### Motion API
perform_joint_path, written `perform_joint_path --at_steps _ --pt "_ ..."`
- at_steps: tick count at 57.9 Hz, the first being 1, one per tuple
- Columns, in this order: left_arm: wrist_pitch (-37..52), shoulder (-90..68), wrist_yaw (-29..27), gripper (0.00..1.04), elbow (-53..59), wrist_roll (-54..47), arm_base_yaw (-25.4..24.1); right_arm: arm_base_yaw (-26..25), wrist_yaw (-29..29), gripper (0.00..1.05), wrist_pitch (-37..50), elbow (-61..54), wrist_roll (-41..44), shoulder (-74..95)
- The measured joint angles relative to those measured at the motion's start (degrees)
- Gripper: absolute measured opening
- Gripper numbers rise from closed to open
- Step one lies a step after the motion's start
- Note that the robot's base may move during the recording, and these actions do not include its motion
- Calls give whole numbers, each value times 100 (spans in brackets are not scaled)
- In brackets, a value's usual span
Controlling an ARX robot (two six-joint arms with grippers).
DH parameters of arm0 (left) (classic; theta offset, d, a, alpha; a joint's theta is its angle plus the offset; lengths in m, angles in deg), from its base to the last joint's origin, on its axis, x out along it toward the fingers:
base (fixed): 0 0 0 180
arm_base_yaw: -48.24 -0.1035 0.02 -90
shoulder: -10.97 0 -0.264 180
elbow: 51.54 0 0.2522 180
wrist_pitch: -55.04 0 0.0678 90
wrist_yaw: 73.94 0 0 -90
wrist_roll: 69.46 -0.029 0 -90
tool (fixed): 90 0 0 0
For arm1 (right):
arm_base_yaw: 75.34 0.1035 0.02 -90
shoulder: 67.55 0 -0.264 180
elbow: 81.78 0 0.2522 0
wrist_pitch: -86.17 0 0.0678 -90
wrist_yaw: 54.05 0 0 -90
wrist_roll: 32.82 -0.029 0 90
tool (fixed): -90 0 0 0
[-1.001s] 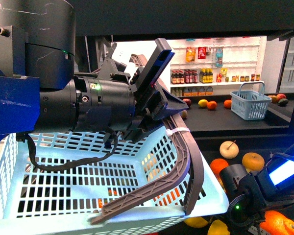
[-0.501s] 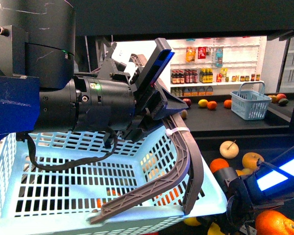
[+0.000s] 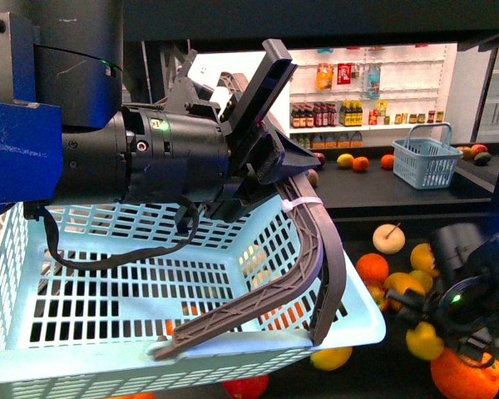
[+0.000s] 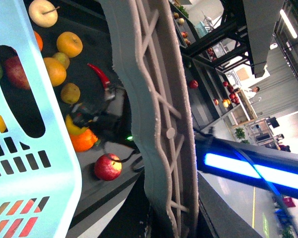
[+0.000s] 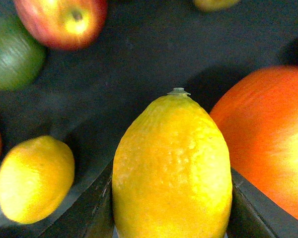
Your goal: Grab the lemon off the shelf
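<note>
My right gripper point(image 3: 439, 326) is shut on the lemon point(image 3: 422, 339), low at the right over the fruit on the black shelf tray point(image 3: 358, 241). In the right wrist view the yellow lemon point(image 5: 171, 168) fills the space between the two dark jaws, just above the tray floor point(image 5: 154, 49). My left gripper point(image 3: 279, 179) is shut on the grey basket handle point(image 3: 316, 258) and holds up the light blue basket point(image 3: 108, 299). The left wrist view shows the handle point(image 4: 154, 114), the basket wall point(image 4: 35, 148) and the right gripper point(image 4: 97, 116) beyond.
A large orange point(image 5: 268, 144) sits right beside the held lemon, with a second yellow fruit point(image 5: 35, 178), a red apple point(image 5: 64, 20) and a green fruit point(image 5: 12, 59) nearby. More oranges point(image 3: 372, 268) and a cream fruit point(image 3: 388, 236) lie on the tray. A second basket point(image 3: 426, 162) stands far back.
My right gripper has risen and moved right with the lemon in it, away from the basket's corner. The left arm and basket have stayed almost still.
</note>
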Motion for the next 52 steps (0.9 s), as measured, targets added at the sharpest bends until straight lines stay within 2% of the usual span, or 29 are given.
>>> perform_joint_path --at_steps 12,17,24,37,52 --pt "0 0 2 11 0 0 2 -114 1091 49 173 -1104 -9 -1812" --pt "0 0 13 11 0 0 2 52 1547 49 138 -1449 -136 -2564" --pt "0 0 0 11 0 0 0 542 2079 49 83 -1926 -398 -3598" --pt "0 0 -2 11 0 0 0 1145 2149 49 76 -2527 -481 -3980" --pt "0 0 2 11 0 0 0 1539 2074 49 249 -2747 -588 -3814"
